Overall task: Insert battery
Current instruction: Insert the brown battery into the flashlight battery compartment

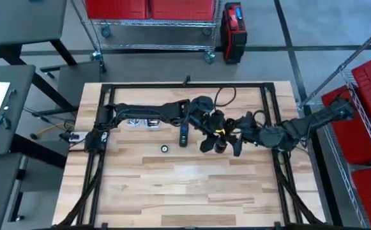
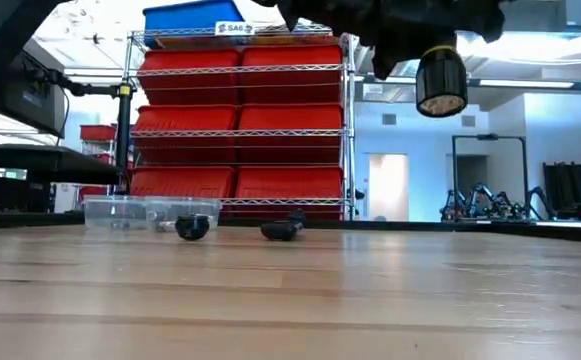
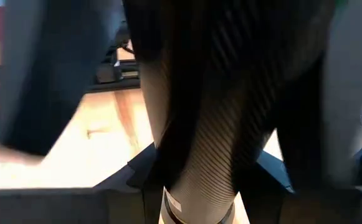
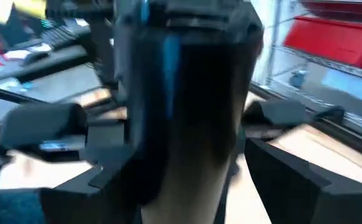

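Note:
A black flashlight (image 1: 219, 143) with a yellow ring hangs high above the table's middle, between both arms; the low view shows its round head (image 2: 440, 82) well clear of the wood. My left gripper (image 1: 208, 125) comes from the left and my right gripper (image 1: 235, 138) from the right, both shut on it. A short dark stick with a blue end, which I take for the battery (image 1: 182, 136), lies flat on the table just left of them. Near it, a small round black cap (image 1: 164, 148) rests on the wood. My left gripper pinches the flashlight's ribbed dark body (image 3: 199, 124) between its two fingers (image 3: 37, 81), which lie across it. The flashlight is lifted clear of the table. My right gripper has the flashlight's smooth dark barrel (image 4: 187, 106) between its two fingers (image 4: 56, 124), across its length. The barrel fills the view and hides the pads.
Clear plastic containers (image 1: 140, 122) stand at the back left of the table, under the left arm. A black frame (image 1: 185, 85) runs round the table's edges. Bare wood lies open toward the near edge (image 1: 185, 198).

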You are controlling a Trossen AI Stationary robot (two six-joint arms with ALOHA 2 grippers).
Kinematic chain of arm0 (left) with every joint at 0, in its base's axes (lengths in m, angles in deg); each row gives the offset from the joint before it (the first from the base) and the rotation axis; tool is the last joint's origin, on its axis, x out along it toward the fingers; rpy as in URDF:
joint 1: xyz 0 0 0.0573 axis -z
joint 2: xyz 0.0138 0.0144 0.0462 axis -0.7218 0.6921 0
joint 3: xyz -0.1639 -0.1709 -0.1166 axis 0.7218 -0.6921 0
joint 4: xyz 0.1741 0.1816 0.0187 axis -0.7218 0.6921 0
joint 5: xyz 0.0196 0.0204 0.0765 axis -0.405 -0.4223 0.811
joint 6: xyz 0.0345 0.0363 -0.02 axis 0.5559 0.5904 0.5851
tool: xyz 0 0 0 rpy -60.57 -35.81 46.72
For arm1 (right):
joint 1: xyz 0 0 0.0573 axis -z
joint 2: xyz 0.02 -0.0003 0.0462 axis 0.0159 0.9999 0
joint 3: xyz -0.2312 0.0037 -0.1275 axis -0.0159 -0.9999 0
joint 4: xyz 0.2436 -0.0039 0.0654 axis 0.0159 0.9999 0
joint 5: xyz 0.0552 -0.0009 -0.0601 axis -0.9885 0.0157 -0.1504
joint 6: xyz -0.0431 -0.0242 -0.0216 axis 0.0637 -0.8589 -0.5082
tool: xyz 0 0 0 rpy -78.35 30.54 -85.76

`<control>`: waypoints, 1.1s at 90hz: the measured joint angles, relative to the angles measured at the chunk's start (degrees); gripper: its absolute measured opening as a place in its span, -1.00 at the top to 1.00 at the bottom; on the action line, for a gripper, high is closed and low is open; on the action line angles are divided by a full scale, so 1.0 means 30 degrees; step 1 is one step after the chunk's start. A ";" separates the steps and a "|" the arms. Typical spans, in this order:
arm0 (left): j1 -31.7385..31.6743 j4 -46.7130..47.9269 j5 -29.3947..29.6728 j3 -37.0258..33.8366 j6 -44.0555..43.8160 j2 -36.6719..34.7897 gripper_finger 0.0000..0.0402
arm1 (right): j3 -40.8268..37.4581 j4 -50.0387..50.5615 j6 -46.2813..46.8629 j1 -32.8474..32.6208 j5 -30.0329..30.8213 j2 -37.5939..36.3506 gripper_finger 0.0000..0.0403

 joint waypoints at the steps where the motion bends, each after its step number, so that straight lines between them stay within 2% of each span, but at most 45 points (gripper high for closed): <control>1: 0.0005 0.0005 -0.0005 0.0000 -0.0005 0.0000 0.31 | 0.0000 -0.0054 0.0017 0.0067 -0.0120 -0.0006 -0.17; 14: -0.0109 0.0115 0.0514 0.0000 0.0152 0.0000 0.31 | 0.0000 0.0176 0.0002 0.0322 -0.0684 -0.0110 0.33; 33: -0.0413 0.1205 0.1141 0.0141 -0.0327 0.0000 0.30 | 0.0066 0.1181 -0.0477 0.0363 -0.0982 -0.0134 0.31; 49: -0.1378 0.7582 0.0875 0.1257 -0.1408 -0.0072 -0.18 | -0.0044 0.4209 -0.0589 0.0739 -0.0414 0.0503 0.31; 59: -0.2015 1.1616 0.0853 0.1815 -0.1662 -0.0340 -0.34 | -0.0529 0.4018 0.0024 0.0849 0.0000 0.1211 0.31; 73: -0.2865 1.5706 0.1264 0.1865 -0.0694 -0.1123 -0.35 | -0.3144 0.0721 0.0333 0.0933 0.0277 0.1554 0.31; 78: -0.2951 1.6794 0.1539 0.1858 -0.0466 -0.1239 -0.33 | -0.4033 -0.0166 0.0456 0.0961 0.0981 0.1729 0.31; 87: -0.2951 1.7631 0.2734 0.1858 -0.0416 -0.1641 -0.30 | -0.5107 -0.1145 0.0514 0.1072 0.2302 0.2185 0.31; 99: -0.2965 1.7893 0.3253 0.1858 -0.0743 -0.1932 -0.28 | -0.5523 -0.1482 0.0541 0.1519 0.2013 0.2294 0.31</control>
